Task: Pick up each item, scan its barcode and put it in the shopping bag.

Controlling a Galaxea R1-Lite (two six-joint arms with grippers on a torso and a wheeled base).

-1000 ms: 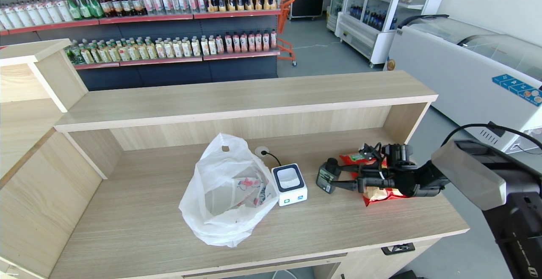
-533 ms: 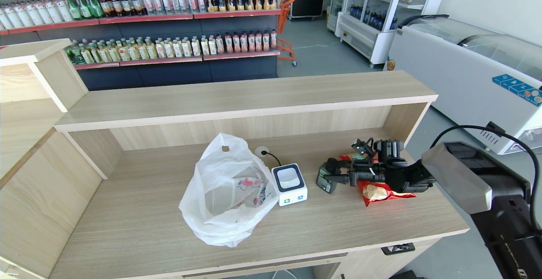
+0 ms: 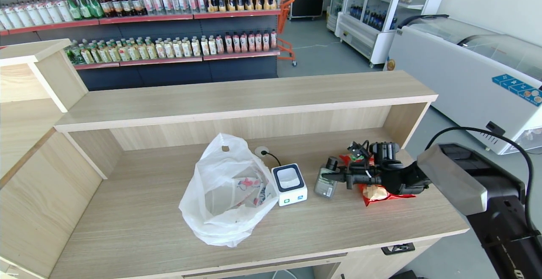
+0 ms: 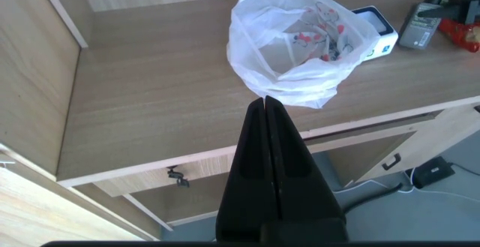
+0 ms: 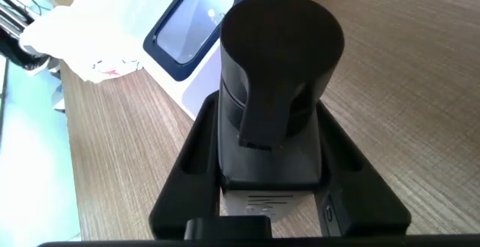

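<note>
My right gripper (image 3: 335,178) is shut on a small grey bottle (image 3: 325,182) with a black cap (image 5: 281,67), held just above the counter to the right of the white barcode scanner (image 3: 289,183). The scanner's glass window (image 5: 196,28) faces up, close to the bottle. Left of the scanner, a white plastic shopping bag (image 3: 226,190) stands open with a printed item inside. A red snack packet (image 3: 379,193) lies under the right arm. My left gripper (image 4: 266,103) is shut and empty, hanging off the counter's front edge, short of the bag (image 4: 296,44).
The wooden counter (image 3: 139,224) has a raised back ledge (image 3: 245,97) and side walls. The scanner's cable (image 3: 271,156) runs into a hole at the back. Behind are drink shelves (image 3: 139,8) and freezers (image 3: 465,59).
The right arm has shifted slightly back and left, and the bottle in it has tipped back, a little nearer the scanner. The bag and scanner have not moved.
</note>
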